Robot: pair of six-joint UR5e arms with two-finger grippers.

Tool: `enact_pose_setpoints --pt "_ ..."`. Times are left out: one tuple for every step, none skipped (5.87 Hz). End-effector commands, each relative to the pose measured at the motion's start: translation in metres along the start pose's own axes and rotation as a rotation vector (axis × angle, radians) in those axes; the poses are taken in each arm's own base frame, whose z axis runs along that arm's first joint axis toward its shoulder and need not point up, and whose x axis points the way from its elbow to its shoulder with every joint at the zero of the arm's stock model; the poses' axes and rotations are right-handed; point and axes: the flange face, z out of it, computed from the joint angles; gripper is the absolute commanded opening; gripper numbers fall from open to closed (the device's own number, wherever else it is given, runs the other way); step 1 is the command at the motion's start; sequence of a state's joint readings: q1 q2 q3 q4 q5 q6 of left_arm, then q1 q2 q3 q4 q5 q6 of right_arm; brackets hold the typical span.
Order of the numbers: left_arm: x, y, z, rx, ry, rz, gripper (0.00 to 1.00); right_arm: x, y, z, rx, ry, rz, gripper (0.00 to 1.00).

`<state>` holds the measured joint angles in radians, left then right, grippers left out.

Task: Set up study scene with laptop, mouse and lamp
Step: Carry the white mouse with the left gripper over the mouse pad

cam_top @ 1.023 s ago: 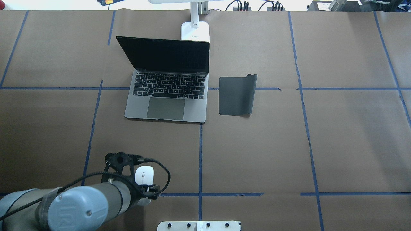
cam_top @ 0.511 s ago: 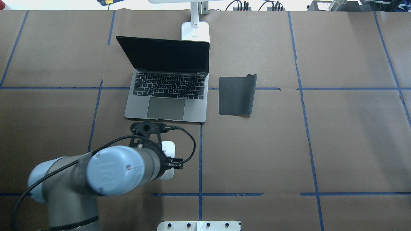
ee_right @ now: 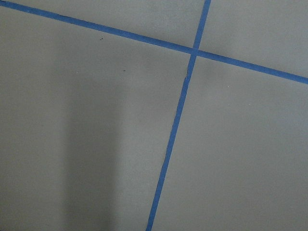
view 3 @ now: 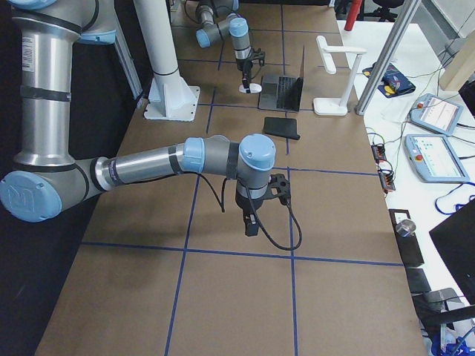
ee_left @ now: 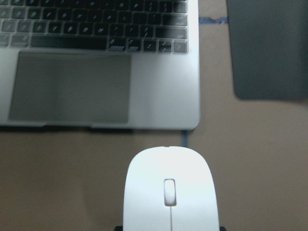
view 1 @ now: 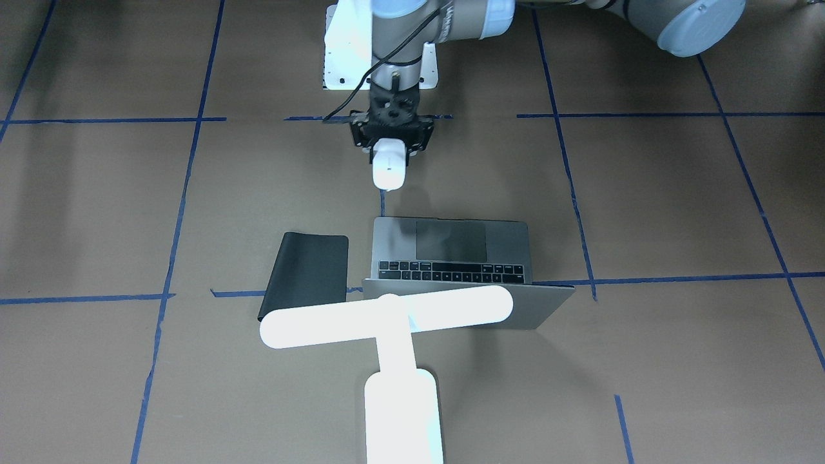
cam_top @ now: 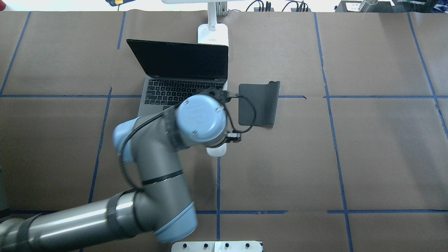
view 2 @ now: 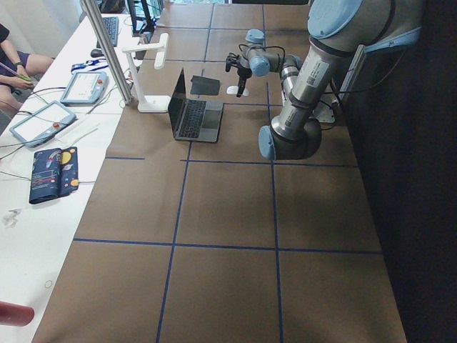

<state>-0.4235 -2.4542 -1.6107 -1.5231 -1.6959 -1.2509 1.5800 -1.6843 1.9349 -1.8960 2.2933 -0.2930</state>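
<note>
The open grey laptop [cam_top: 168, 91] stands at the table's middle back; it also shows in the front view [view 1: 451, 241] and the left wrist view [ee_left: 163, 96]. The glowing white lamp [view 1: 387, 312] stands behind it, its base [cam_top: 212, 35] by the lid. My left gripper [view 1: 390, 145] is shut on the white mouse [view 1: 389, 166], held just in front of the laptop's front right corner [ee_left: 171, 192]. In the overhead view the wrist hides most of the mouse [cam_top: 217, 151]. My right gripper [view 3: 252, 222] hangs over bare table far right; I cannot tell whether it is open or shut.
A flat black mat [cam_top: 260, 103] lies right of the laptop, also in the wrist view [ee_left: 269, 48]. The white arm pedestal [view 1: 341, 64] is at the robot's edge. Blue tape lines cross the brown table cover. Side tables with devices stand beyond the lamp [view 2: 82, 86].
My left arm has carried the mouse forward and to the right, from near the table's front edge up to the laptop's front right corner. The laptop, lamp and mat have not moved.
</note>
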Motion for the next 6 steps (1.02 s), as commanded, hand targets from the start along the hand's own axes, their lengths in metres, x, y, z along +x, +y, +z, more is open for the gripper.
enact_pose_setpoints --pt "0.072 -0.058 0.043 0.011 0.017 -0.018 0.13 0.001 0.0 0.002 -0.003 -0.004 0.003 1.0" --pt "0.097 -0.084 0.054 0.02 0.004 -0.032 0.13 0.002 0.0 0.002 -0.004 -0.004 0.004 1.0" --pt "0.123 -0.112 0.06 0.026 -0.02 -0.052 0.13 0.002 0.0 0.002 -0.003 -0.006 0.006 1.0" --pt "0.132 -0.131 0.087 0.044 0.0 -0.067 0.13 0.004 0.0 0.005 -0.007 -0.009 0.01 1.0" --pt "0.136 -0.14 0.102 0.053 0.002 -0.07 0.13 0.004 0.0 0.007 -0.009 -0.017 0.012 1.0" --pt "0.136 -0.14 0.102 0.053 0.007 -0.066 0.3 0.006 0.0 0.009 -0.013 -0.02 0.015 1.0"
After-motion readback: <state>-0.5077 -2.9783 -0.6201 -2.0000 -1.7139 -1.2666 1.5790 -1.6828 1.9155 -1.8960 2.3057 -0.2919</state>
